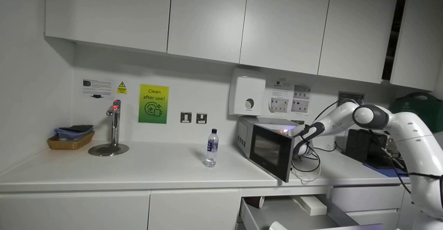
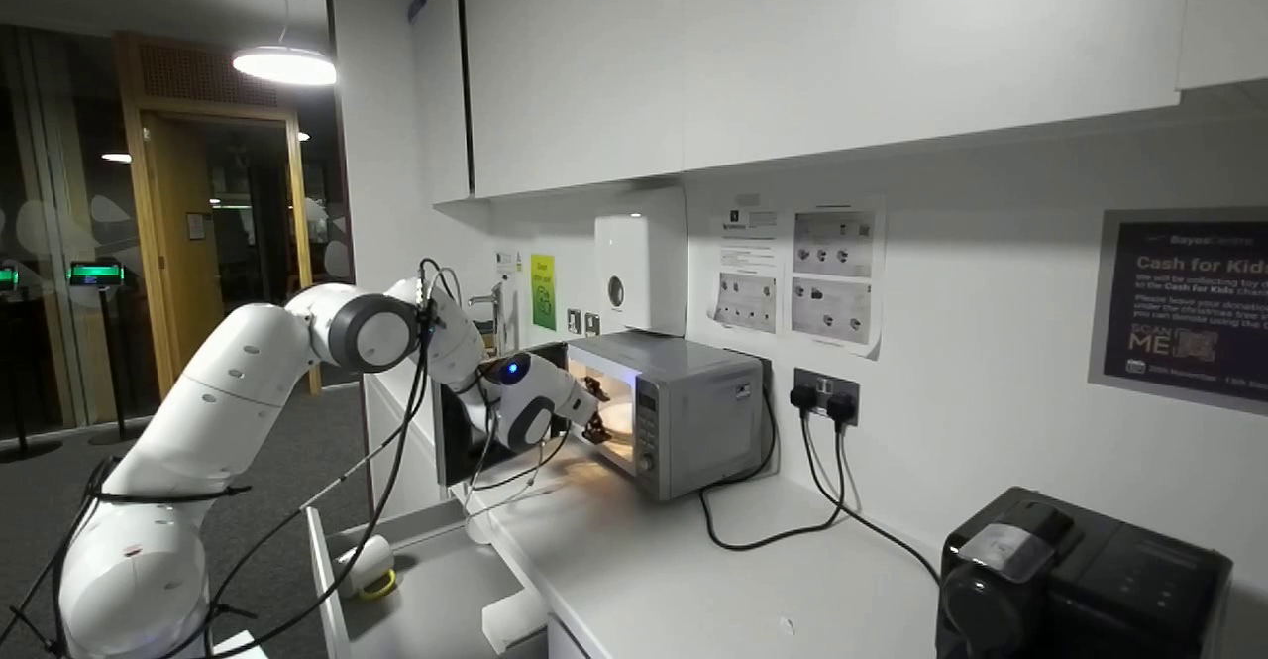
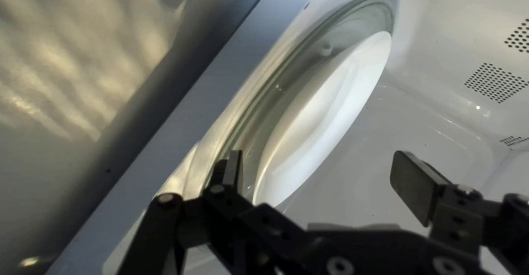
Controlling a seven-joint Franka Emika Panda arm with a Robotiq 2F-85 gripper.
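Note:
My gripper point(image 3: 320, 175) is open at the mouth of a lit microwave. It also shows in an exterior view point(image 2: 596, 409); elsewhere the microwave door hides its fingers. A white plate or shallow bowl point(image 3: 326, 118) sits on the glass turntable point(image 3: 285, 84) inside. The left finger in the wrist view is beside the plate's near rim, over the turntable edge; I cannot tell if it touches. The right finger stands apart from the plate, with nothing between the fingers clearly held. The silver microwave point(image 2: 693, 421) stands on the counter with its dark door point(image 1: 273, 150) open.
Below the microwave a drawer point(image 2: 446, 580) is pulled out, holding a white cup point(image 2: 367, 565) and a white box point(image 1: 312, 205). A water bottle point(image 1: 212, 148) stands on the counter. Cables hang from the arm. A black coffee machine point(image 2: 1080, 580) stands farther along the counter.

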